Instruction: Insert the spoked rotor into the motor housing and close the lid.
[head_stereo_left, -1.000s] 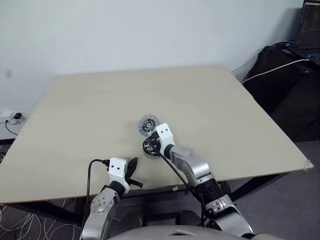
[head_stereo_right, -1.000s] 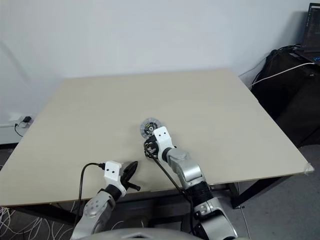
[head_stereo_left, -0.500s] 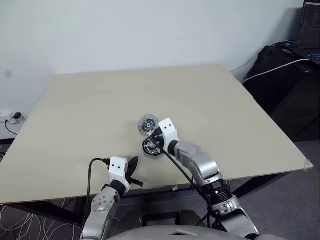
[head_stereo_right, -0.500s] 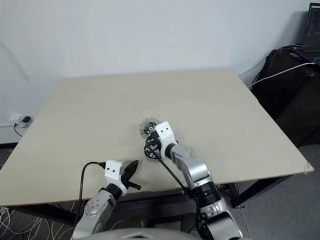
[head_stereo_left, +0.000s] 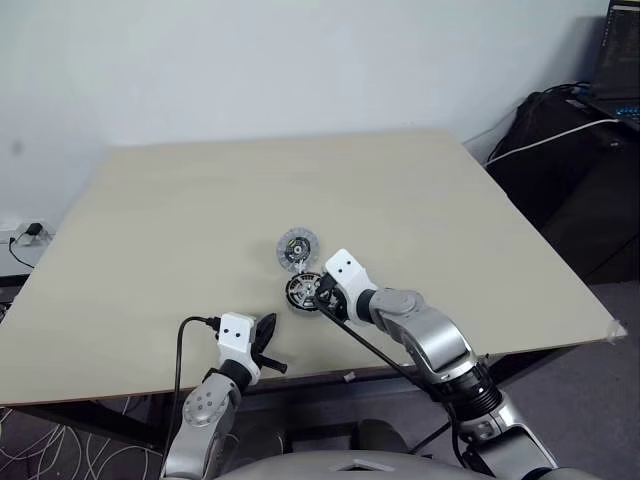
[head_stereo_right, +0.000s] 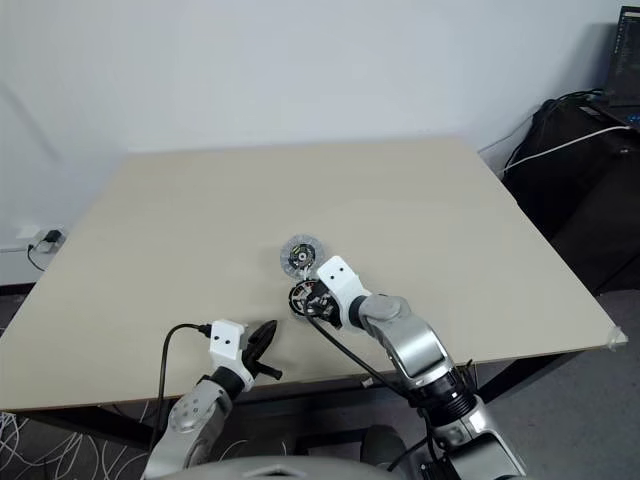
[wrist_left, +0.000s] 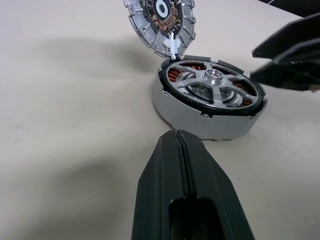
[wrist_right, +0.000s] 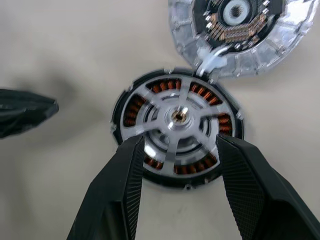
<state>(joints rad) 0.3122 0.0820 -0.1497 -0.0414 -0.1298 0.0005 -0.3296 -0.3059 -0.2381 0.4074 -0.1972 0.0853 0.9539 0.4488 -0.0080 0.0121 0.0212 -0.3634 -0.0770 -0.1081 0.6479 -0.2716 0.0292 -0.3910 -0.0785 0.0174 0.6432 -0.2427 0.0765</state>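
A pale beige desk (head_stereo_left: 180, 220) stands before a plain white wall. Near the desk's front middle sits the motor housing (wrist_right: 177, 132), a round flat silver-walled disc with copper-brown windings inside a dark outer edge. The spoked rotor (wrist_left: 212, 85) lies seated in the housing, its silver spokes and shiny hub facing up, with the windings showing between the spokes. Just behind the housing, touching its far edge, stands the lid (head_stereo_left: 296, 246), a round silver-grey disc tilted up with a small green-and-black circuit part at its centre; it is not on the housing. The right gripper (wrist_right: 177, 172) hovers just above the housing, pointing down at it, its two black fingers (wrist_right: 117, 185) spread apart, one on each side of the rotor's near half, pinching nothing. The left gripper (wrist_left: 179, 137) rests low at the desk's front edge, a little nearer than the housing and to its left, its two black fingers pressed together, holding nothing and aimed toward the housing. At the far right, beyond the desk, stands dark equipment with cables (head_stereo_left: 560, 130).
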